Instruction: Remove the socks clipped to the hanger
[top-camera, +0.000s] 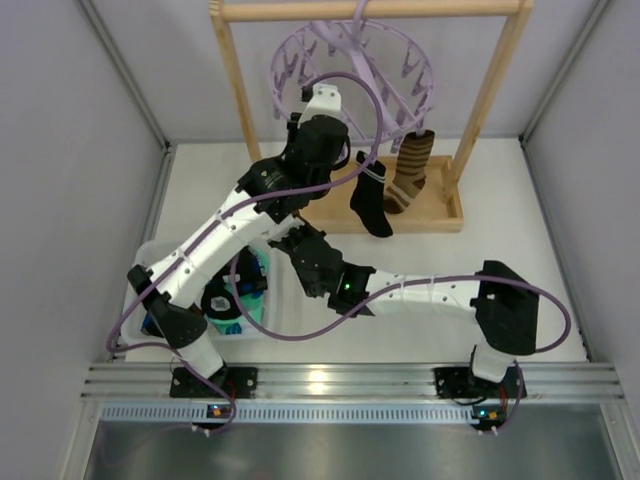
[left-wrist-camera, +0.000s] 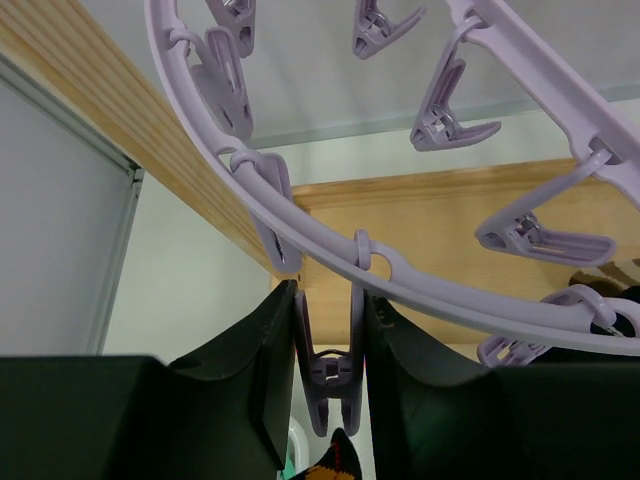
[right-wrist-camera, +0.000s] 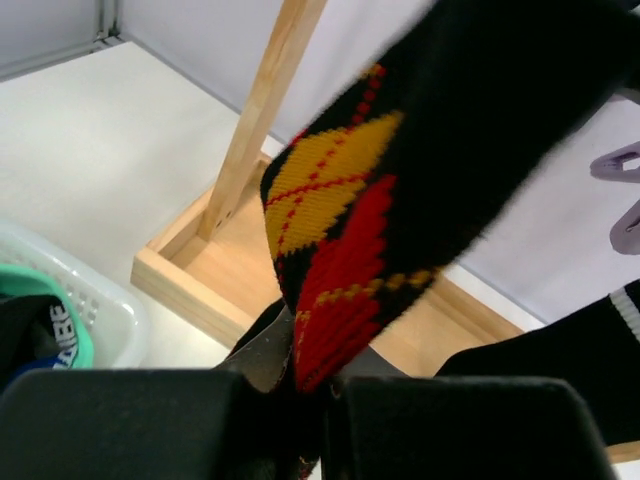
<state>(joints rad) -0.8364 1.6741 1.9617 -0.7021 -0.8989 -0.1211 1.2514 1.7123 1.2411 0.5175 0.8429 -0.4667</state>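
The lilac hanger (top-camera: 350, 60) hangs from the wooden rail. My left gripper (top-camera: 318, 100) is raised to its ring and, in the left wrist view, my left gripper (left-wrist-camera: 327, 300) is shut on a dangling clip peg (left-wrist-camera: 330, 370). The tip of the black sock with red and yellow diamonds (left-wrist-camera: 337, 462) shows just under that peg's parted tips. My right gripper (right-wrist-camera: 310, 375) is shut on the lower part of that diamond sock (right-wrist-camera: 350, 230); in the top view my right gripper (top-camera: 292, 242) sits below the left arm. A black sock (top-camera: 370, 200) and a brown-striped sock (top-camera: 410, 170) hang clipped on the right.
The wooden rail frame (top-camera: 490, 90) stands on a wooden base tray (top-camera: 445, 215) at the back. A white basket (top-camera: 150, 255) at the near left holds removed socks, among them a mint-green one (right-wrist-camera: 40, 290). Grey walls close in both sides.
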